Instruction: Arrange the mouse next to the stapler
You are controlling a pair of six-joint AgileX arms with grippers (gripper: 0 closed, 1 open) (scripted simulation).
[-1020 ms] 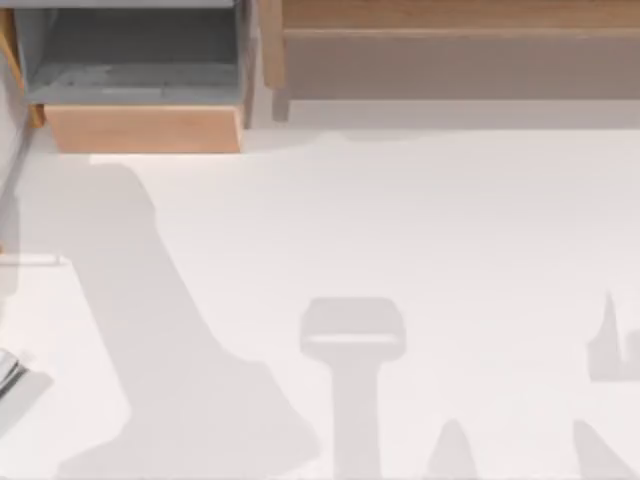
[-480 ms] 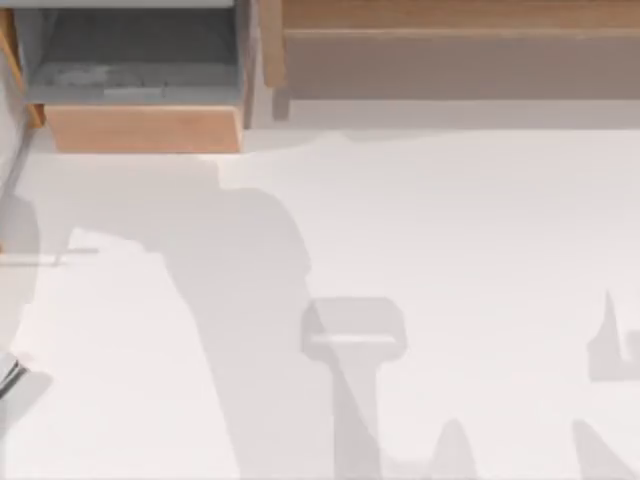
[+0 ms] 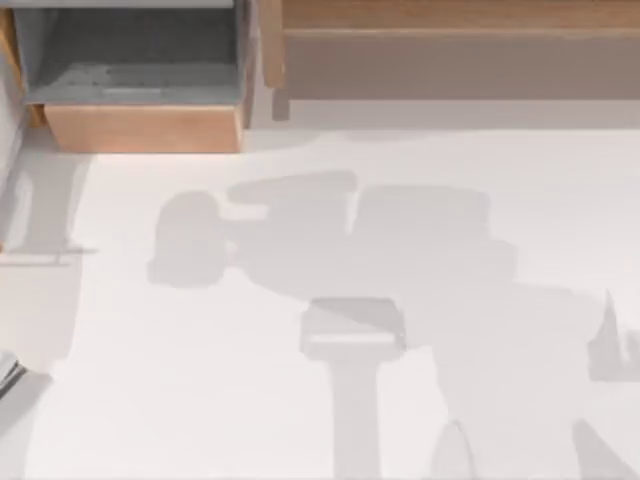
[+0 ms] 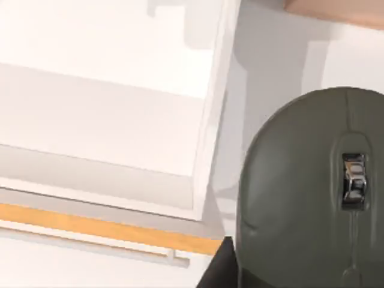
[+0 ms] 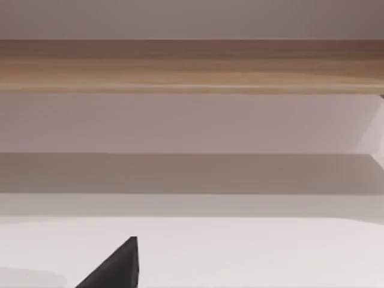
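Over the last second the broad arm shadow (image 3: pixel 400 260) swept across the table (image 3: pixel 200 400), from the top view's left edge toward the middle and right. A rounded lobe trailed behind it. I took that as the left arm swinging across above the table with its load, so the carry looked to be under way and the setting-down not yet done.

The left end effector (image 4: pixel 217 269) had the mouse (image 4: pixel 300 192) right against it. A black finger lay along the mouse's flank, and the dome with its metal scroll wheel (image 4: pixel 354 183) sat close under the wrist camera. I judged the end effector to be pinching the mouse and holding it clear of the table, though one finger alone could be made out. The mouse was therefore in the grip, with the table below it.

Beyond the left end effector stood a pale box-like unit with an orange edge strip (image 4: pixel 102 228). The wooden drawer box (image 3: pixel 140 128) and the long wooden shelf (image 3: pixel 450 50) lined the far side of the table, well apart from the shadowed middle. They seemed unlikely to block a descent, but a swing too far outward could meet them.

The right end effector (image 5: pixel 117 267) hung parked over the table facing the shelf. I could not tell its state. Placing the mouse beside the stapler remained to be done.
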